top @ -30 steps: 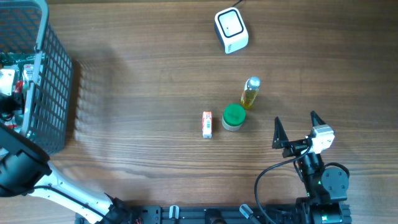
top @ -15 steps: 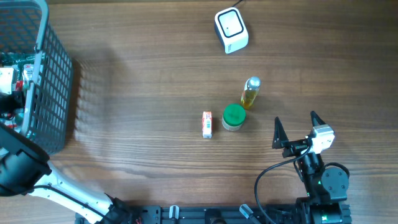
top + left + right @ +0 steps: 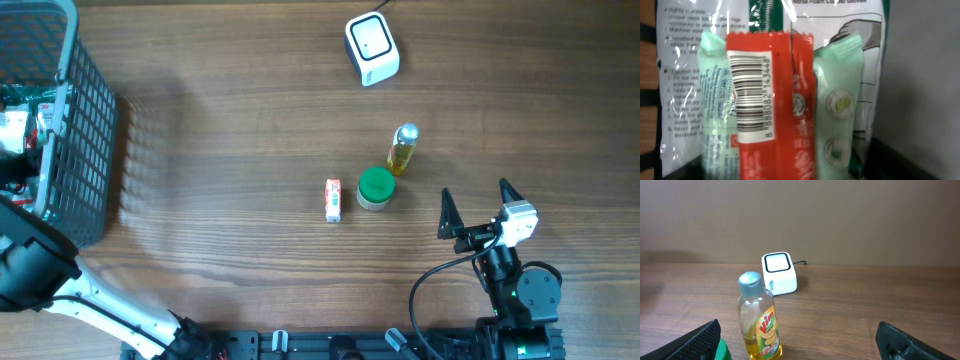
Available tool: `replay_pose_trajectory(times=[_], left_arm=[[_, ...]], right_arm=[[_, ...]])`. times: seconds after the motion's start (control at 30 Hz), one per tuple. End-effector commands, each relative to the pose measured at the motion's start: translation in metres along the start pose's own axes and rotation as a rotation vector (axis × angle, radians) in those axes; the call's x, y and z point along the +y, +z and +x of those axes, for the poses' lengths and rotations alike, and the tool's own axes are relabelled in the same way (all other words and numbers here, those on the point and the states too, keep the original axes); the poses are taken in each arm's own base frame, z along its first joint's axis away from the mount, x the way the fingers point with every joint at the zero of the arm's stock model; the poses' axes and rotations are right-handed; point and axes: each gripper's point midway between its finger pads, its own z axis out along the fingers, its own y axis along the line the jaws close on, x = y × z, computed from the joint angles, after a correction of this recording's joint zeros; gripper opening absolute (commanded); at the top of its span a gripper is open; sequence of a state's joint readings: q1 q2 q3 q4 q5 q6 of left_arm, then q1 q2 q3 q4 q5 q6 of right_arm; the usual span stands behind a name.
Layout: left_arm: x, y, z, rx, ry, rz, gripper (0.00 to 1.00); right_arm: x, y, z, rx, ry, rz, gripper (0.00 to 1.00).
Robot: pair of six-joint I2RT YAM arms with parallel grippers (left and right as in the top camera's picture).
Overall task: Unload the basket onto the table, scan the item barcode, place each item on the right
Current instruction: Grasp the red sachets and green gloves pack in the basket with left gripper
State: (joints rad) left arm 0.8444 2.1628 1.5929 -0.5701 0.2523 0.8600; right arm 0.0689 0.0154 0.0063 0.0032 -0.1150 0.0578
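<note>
A red packet point(image 3: 772, 100) with a white barcode label point(image 3: 751, 95) fills the left wrist view, close up and upright. A mint-green packet point(image 3: 840, 100) lies behind it, and a clear printed glove bag point(image 3: 685, 60) behind that. My left arm point(image 3: 30, 265) reaches into the wire basket point(image 3: 85, 130) at the far left. Its fingers show only in part, so I cannot tell whether they hold anything. The white scanner point(image 3: 371, 48) point(image 3: 778, 273) stands at the back of the table. My right gripper point(image 3: 478, 208) point(image 3: 800, 340) rests open and empty at the front right.
A yellow Vim bottle point(image 3: 403, 149) point(image 3: 760, 317) stands just ahead of the right gripper, with a green-lidded jar point(image 3: 376, 187) beside it. A small orange and white box point(image 3: 333, 199) lies to the jar's left. The basket holds more packets.
On the table nothing has moved and the right arm is still. Inside the basket the packets at the left edge have shifted slightly.
</note>
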Motion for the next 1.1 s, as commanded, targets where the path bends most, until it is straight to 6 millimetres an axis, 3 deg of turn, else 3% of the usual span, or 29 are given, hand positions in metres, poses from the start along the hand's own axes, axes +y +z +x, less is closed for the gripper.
replay_pose_trajectory(times=[0.0, 0.3, 0.33, 0.37, 0.47, 0.63, 0.83, 0.93, 0.97, 1.07], left_arm=[[-0.004, 0.024, 0.025, 0.078, 0.001, 0.016, 0.59], [-0.001, 0.018, 0.018, 0.052, -0.027, 0.002, 0.30], [0.000, 0.013, 0.009, 0.020, -0.060, 0.000, 0.20], [0.001, 0.007, -0.001, -0.018, -0.090, 0.000, 0.16], [0.003, -0.016, -0.032, -0.132, -0.146, 0.002, 0.17], [0.012, -0.077, -0.080, -0.284, -0.169, -0.077, 0.14], [0.002, -0.155, -0.126, -0.432, -0.099, -0.152, 0.13], [-0.004, -0.204, -0.152, -0.548, -0.118, -0.192, 0.13], [-0.012, -0.236, -0.165, -0.612, -0.103, -0.217, 0.13], [-0.023, -0.281, -0.176, -0.699, -0.132, -0.233, 0.13]], right_arm=[[-0.001, 0.000, -0.001, -0.006, -0.004, 0.006, 1.00], [-0.001, 0.000, -0.001, -0.006, -0.004, 0.006, 0.99], [-0.001, 0.000, -0.001, -0.006, -0.004, 0.006, 1.00], [-0.001, 0.000, -0.001, -0.006, -0.004, 0.006, 1.00], [-0.001, 0.000, -0.001, -0.007, -0.004, 0.006, 1.00], [-0.001, 0.000, -0.001, -0.007, -0.004, 0.006, 1.00], [-0.001, 0.000, -0.001, -0.006, -0.004, 0.006, 1.00], [-0.001, 0.000, -0.001, -0.007, -0.003, 0.006, 1.00], [-0.001, 0.000, -0.001, -0.007, -0.004, 0.006, 1.00], [-0.001, 0.000, -0.001, -0.006, -0.004, 0.006, 1.00]])
